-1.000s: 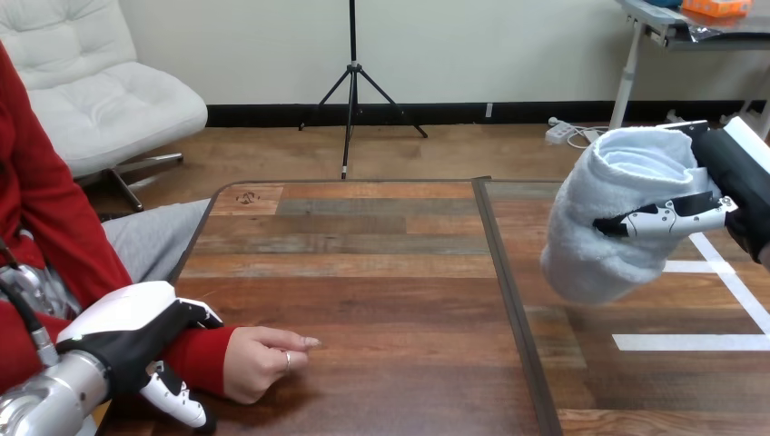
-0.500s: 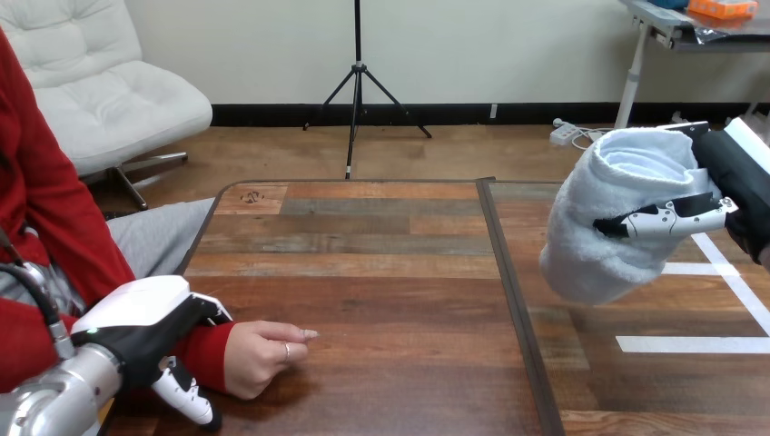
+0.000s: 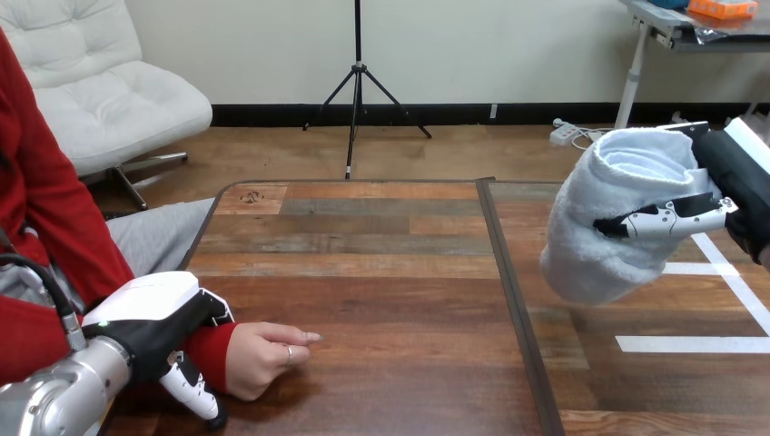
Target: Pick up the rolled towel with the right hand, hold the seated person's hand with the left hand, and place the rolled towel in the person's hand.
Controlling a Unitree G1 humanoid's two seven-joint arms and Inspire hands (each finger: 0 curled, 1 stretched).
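Observation:
The rolled towel [image 3: 610, 218], pale blue-grey and standing on end, hangs above the right half of the table. My right hand [image 3: 740, 186] is shut on it from the right, its thumb [image 3: 667, 219] lying across the towel's front. At the lower left the person's hand [image 3: 263, 356] rests on the table as a loose fist, knuckles up, with a red sleeve [image 3: 207, 352] at the wrist. My left hand [image 3: 150, 322] sits over that wrist, fingers curled across the top of the sleeve and thumb [image 3: 192, 393] down its near side.
The wooden table [image 3: 381, 272] has a dark seam [image 3: 508, 300] running front to back between the person's hand and the towel. White tape lines [image 3: 699, 342] mark the right part of the table.
My left hand has slid a little to the right and closed in over the person's wrist. The towel and my right hand have stayed where they were. The view shifted slightly.

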